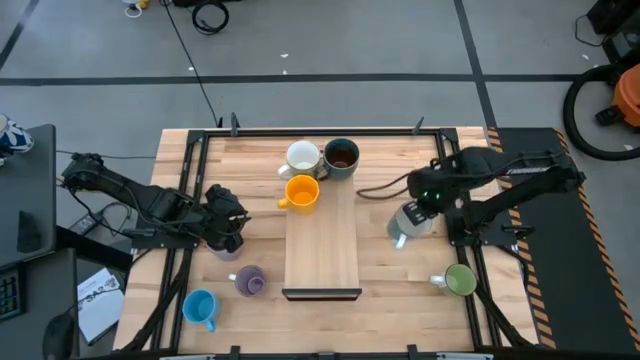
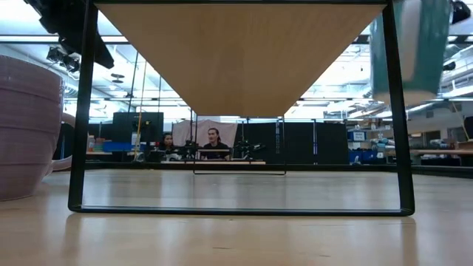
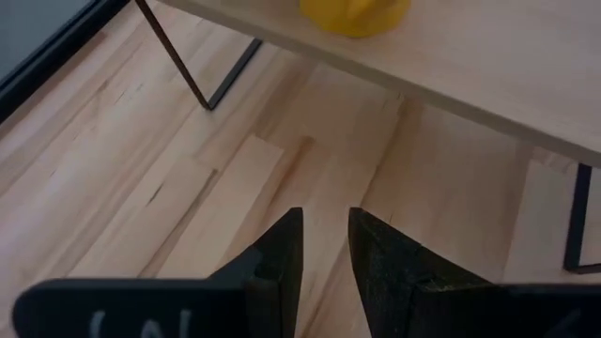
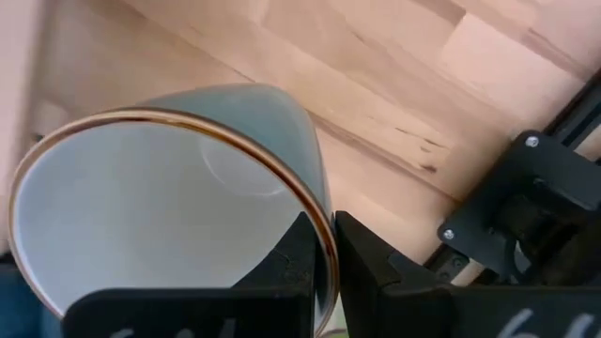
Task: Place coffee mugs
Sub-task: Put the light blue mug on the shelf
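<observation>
Grey-green mug (image 4: 178,188) pinched by rim in right gripper (image 4: 324,249) jaws, lifted right of wooden riser (image 1: 322,240); left gripper (image 3: 324,249) jaws part-open, empty, left of riser.

Site: you worked in a lab | evidence: seated people (image 2: 214,144) at desks, monitors (image 2: 137,127), floor cables (image 1: 210,16)

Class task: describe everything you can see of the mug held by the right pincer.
The mug looks like glazed ceramic, pale grey-blue outside, white inside, with a thin brownish rim. The right pincer is shut on its wall, one finger inside, one outside. It hangs above the wooden table, right of the raised board. A pale handle shows.
</observation>
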Available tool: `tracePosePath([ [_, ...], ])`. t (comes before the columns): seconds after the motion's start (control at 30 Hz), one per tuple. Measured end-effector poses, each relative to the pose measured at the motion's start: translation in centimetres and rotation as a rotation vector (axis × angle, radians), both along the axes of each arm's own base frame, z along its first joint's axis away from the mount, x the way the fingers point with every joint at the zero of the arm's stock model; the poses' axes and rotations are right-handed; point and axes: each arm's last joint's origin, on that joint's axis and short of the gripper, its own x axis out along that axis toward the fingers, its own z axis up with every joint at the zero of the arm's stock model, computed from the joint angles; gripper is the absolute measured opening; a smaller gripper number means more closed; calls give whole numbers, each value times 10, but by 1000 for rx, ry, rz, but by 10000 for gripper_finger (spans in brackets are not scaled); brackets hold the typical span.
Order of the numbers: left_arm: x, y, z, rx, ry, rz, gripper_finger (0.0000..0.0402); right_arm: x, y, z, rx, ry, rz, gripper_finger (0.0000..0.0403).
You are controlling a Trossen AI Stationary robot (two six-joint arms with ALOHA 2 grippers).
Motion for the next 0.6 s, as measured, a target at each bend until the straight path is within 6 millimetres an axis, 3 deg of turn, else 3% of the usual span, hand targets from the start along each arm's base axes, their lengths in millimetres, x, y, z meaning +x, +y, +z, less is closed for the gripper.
tracePosePath([
  [0.27, 0, 1, 0, 19, -7, 12, 94, 14, -8, 43, -12, -116, 2, 30],
  [0.6, 0, 1, 0, 24, -9, 16, 94, 64, -26, 72, -71, -147, 100, 30],
])
